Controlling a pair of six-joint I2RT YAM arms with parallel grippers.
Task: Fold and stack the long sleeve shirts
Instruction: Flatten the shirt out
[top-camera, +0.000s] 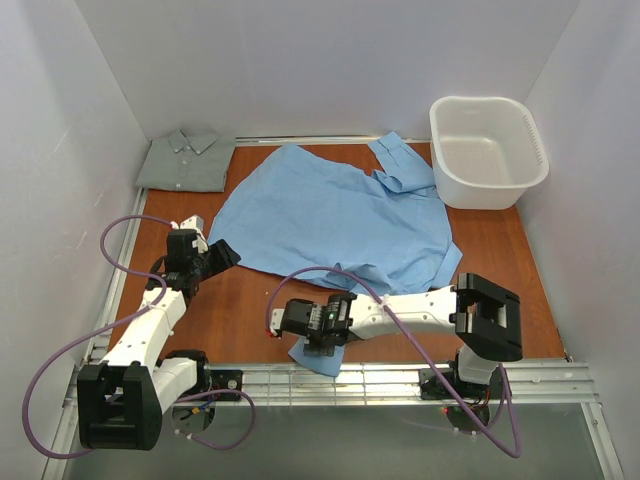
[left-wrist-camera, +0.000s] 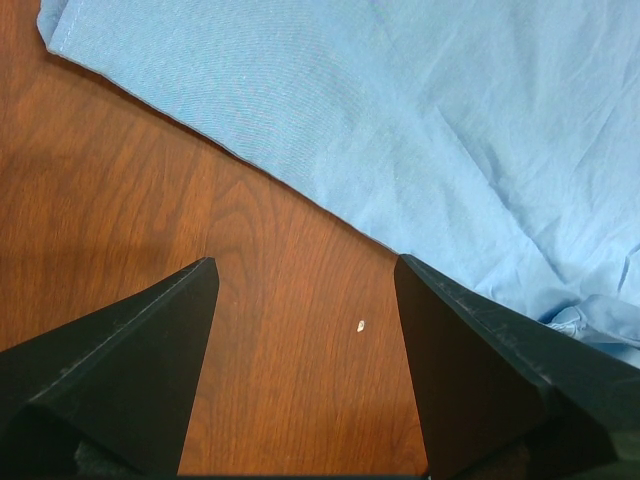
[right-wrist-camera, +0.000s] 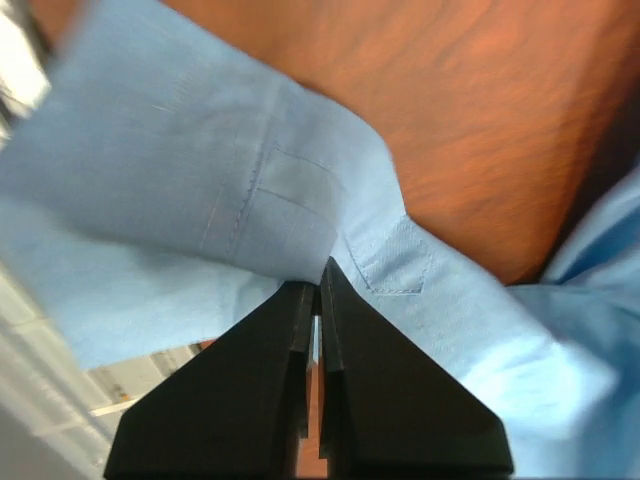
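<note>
I have bare wood on the table (top-camera: 240, 310) at near left and near right. The left gripper (left-wrist-camera: 305, 265) is wide open over wood, beside the hem of the blue shirt (top-camera: 330, 215). The right gripper (right-wrist-camera: 318, 300) is closed on its cuff at the near edge. There are two shirts; the grey-green shirt (top-camera: 187, 160) lies folded in the far-left corner. There is one basket (top-camera: 480, 195).

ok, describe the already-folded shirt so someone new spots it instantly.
Look at the far left corner of the brown table, across from the white basket. The grey-green shirt lies there. Unlike the sky-blue shirt sprawled beside it, it is a compact folded rectangle, collar up.
</note>
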